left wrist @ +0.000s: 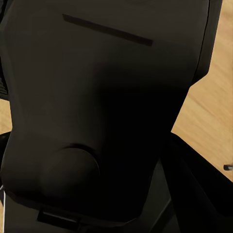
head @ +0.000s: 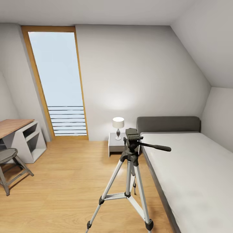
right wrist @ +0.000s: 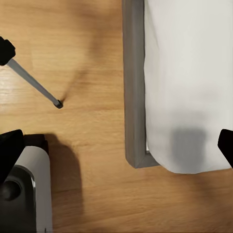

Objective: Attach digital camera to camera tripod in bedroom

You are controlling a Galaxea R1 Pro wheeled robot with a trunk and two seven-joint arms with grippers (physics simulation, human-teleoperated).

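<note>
The camera tripod [head: 131, 168] stands on the wood floor in the middle of the bedroom, close to the bed's left side, silver legs spread, black head on top and its long handle [head: 155, 147] pointing right. One of its legs [right wrist: 34, 82] crosses the right wrist view. A black boxy body, the digital camera [left wrist: 107, 97], sits tight against the left wrist lens, with my left gripper [left wrist: 116, 150] shut on it; its fingers are mostly hidden. My right gripper [right wrist: 116, 148] hangs open over the floor by the bed's corner, with nothing between its fingers.
The bed [head: 191, 168] with a grey headboard runs along the right. A nightstand [head: 115, 145] with a lamp [head: 118, 124] stands behind the tripod. A desk [head: 14, 126] and stool [head: 9, 158] stand at the left, with the tall window [head: 58, 81] beyond. Open floor lies left of the tripod.
</note>
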